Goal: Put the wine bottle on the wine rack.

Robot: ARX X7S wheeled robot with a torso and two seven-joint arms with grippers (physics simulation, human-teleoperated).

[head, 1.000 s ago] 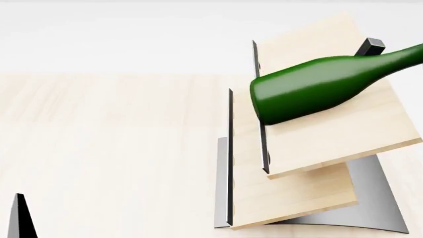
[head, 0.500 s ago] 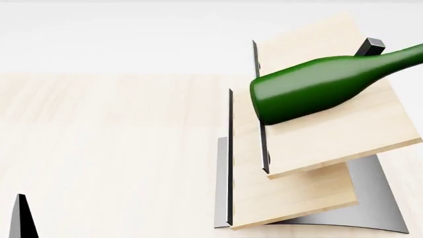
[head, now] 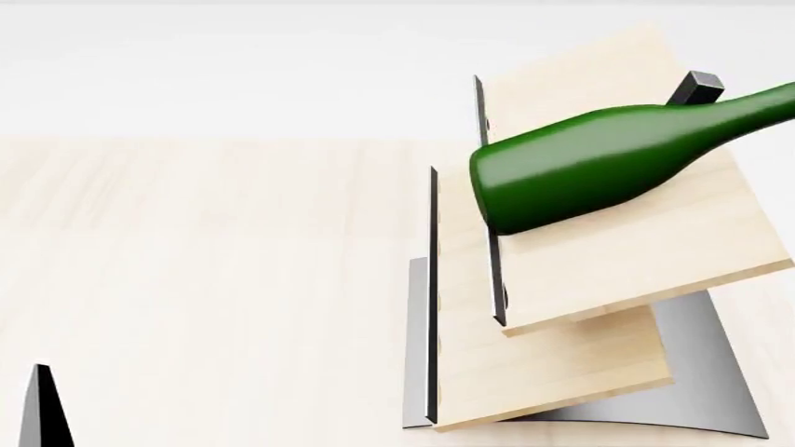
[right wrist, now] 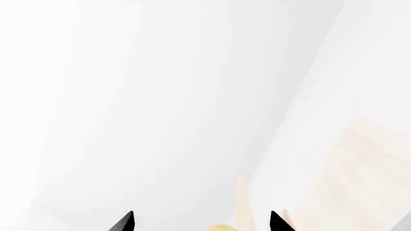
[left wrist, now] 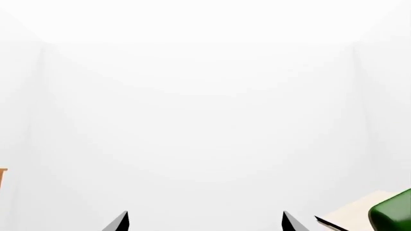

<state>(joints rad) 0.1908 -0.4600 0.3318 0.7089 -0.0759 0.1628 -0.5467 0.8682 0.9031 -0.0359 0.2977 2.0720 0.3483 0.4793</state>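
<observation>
The dark green wine bottle (head: 597, 168) lies on its side across the upper board of the wine rack (head: 646, 251), its base by the board's dark metal edge and its neck running out of view at the right, past the black peg (head: 695, 88). My left gripper (left wrist: 204, 222) is open and empty; one of its fingertips (head: 44, 410) shows at the head view's lower left, far from the rack. The bottle's base (left wrist: 393, 216) shows in the left wrist view. My right gripper (right wrist: 200, 222) is open, with the rack's light wood showing (right wrist: 222, 227) between its fingers.
The rack's lower board (head: 546, 372) and curved grey metal base (head: 708, 372) stand on a light wood tabletop (head: 211, 261). A plain white wall lies behind. The wrist views show mostly white background.
</observation>
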